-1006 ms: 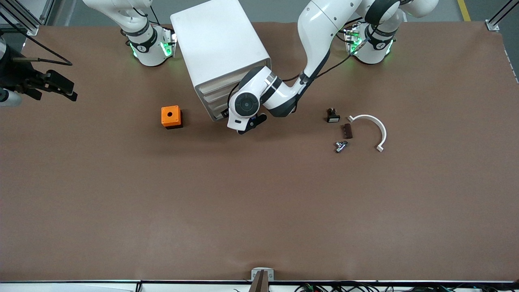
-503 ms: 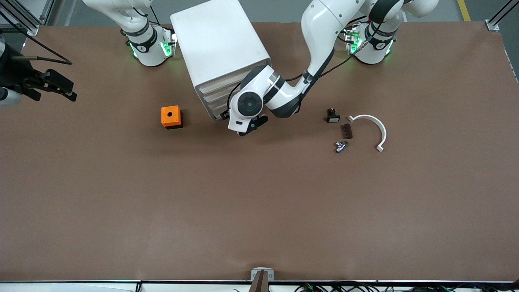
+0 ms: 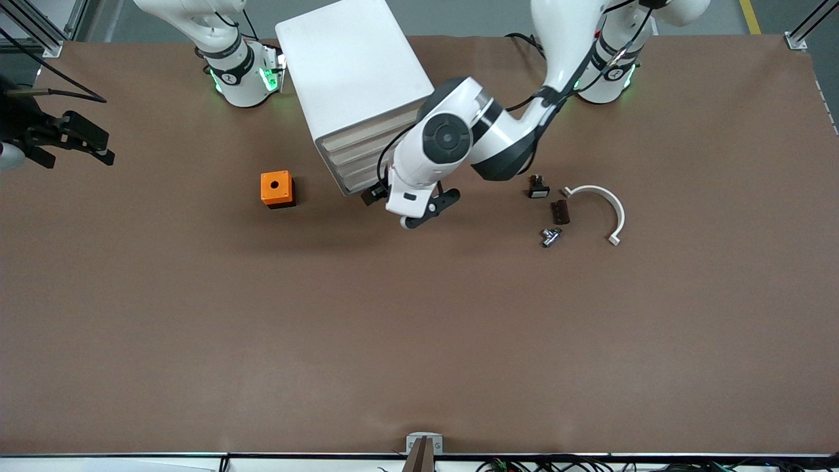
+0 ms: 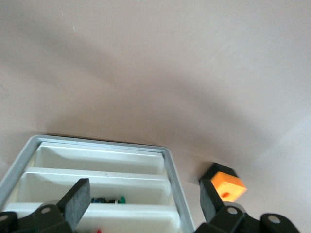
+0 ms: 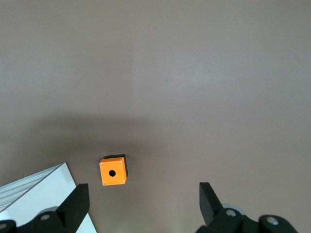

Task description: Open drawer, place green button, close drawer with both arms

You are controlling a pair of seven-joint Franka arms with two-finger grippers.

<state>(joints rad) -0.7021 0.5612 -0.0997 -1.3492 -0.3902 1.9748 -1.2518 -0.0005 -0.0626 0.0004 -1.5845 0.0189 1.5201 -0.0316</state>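
The white drawer cabinet (image 3: 354, 78) stands between the arms' bases, and its drawer fronts look flush. My left gripper (image 3: 375, 195) hovers open and empty just in front of the drawers. In the left wrist view my left gripper (image 4: 146, 204) faces the drawer fronts (image 4: 97, 179). There a small thing with a green tip and a dark blue-black body, the button (image 4: 111, 199), lies inside one drawer. My right gripper (image 3: 98, 145) waits open and empty above the table edge at the right arm's end. It also shows in the right wrist view (image 5: 143, 199).
An orange box with a hole (image 3: 276, 189) sits beside the cabinet toward the right arm's end, also in the wrist views (image 4: 227, 187) (image 5: 112, 171). Toward the left arm's end lie a black button with a white face (image 3: 539, 189), a brown piece (image 3: 560, 212), a metal part (image 3: 550, 236) and a white curved piece (image 3: 600, 206).
My left arm has risen and drawn back from the bottom drawer front, a little toward the left arm's end. The right arm has barely moved.
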